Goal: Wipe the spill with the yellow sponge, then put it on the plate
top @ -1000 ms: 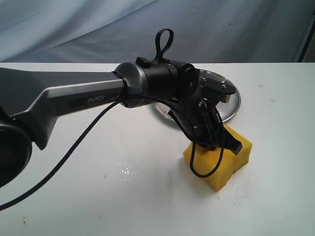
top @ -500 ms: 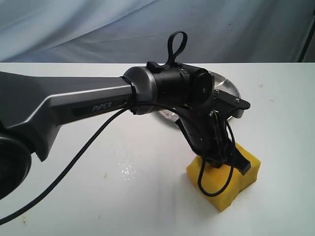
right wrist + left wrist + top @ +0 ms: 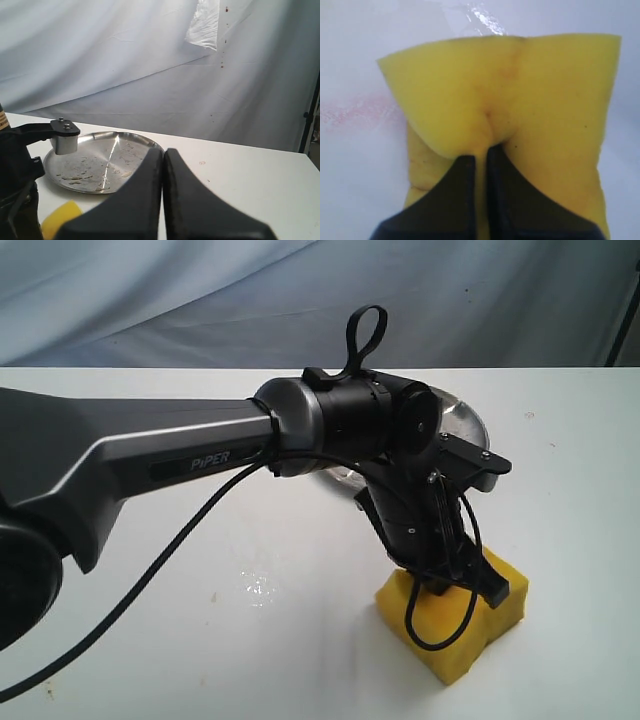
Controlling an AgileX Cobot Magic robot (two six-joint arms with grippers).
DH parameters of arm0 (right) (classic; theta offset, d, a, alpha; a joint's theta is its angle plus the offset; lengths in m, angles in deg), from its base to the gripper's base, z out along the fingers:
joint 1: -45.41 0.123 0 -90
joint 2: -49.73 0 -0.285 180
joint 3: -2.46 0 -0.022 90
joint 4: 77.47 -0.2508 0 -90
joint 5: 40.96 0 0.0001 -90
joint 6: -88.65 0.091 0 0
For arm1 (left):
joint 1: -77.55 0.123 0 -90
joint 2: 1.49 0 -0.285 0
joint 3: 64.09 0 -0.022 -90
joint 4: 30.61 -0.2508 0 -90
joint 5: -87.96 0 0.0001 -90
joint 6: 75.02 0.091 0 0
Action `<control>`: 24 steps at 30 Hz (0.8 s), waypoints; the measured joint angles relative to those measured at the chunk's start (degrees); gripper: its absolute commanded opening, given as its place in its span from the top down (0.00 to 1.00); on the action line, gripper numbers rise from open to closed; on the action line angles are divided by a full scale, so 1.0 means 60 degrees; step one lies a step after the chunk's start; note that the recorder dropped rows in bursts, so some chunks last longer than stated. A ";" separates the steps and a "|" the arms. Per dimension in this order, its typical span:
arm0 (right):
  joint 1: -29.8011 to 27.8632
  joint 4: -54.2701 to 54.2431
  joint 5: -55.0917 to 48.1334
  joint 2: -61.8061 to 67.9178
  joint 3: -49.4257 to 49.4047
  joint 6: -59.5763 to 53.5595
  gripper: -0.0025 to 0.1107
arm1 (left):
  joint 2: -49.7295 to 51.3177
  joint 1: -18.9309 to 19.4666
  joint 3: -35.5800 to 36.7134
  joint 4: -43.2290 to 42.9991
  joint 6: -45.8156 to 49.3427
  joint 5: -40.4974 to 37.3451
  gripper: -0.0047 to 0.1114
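Sponge (image 3: 455, 630) pinched in left tool (image 3: 481, 162), pressed to tabletop (image 3: 580, 540). Pink smear of spill (image 3: 355, 111) lies just beside tool. Wiping step, by my reading. Next: sweep over smear, then lift and carry to plate (image 3: 468, 422) beyond tool. Right tool (image 3: 163, 155) clenched, empty.

We record bright, even, diffuse light; the white table (image 3: 580, 540) is close to washed out. Only a faint, soft shadow lies beside the yellow sponge (image 3: 450, 660). Glare streak on the plate (image 3: 100, 145). Left wrist view soft, sponge edges blurred.
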 measured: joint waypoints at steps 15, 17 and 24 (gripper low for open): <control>0.0000 0.0000 0.0000 0.0000 0.0000 0.0000 0.98 | -0.0053 0.0350 0.0000 -0.0352 -0.0508 -0.0611 0.96; 0.0000 0.0000 0.0000 0.0000 0.0000 0.0000 0.98 | -0.0053 0.0467 0.0000 -0.0412 -0.0598 -0.0706 0.96; 0.0000 0.0000 0.0000 0.0000 0.0000 0.0000 0.98 | -0.0091 0.0905 0.0000 -0.2102 -0.1562 -0.0898 0.96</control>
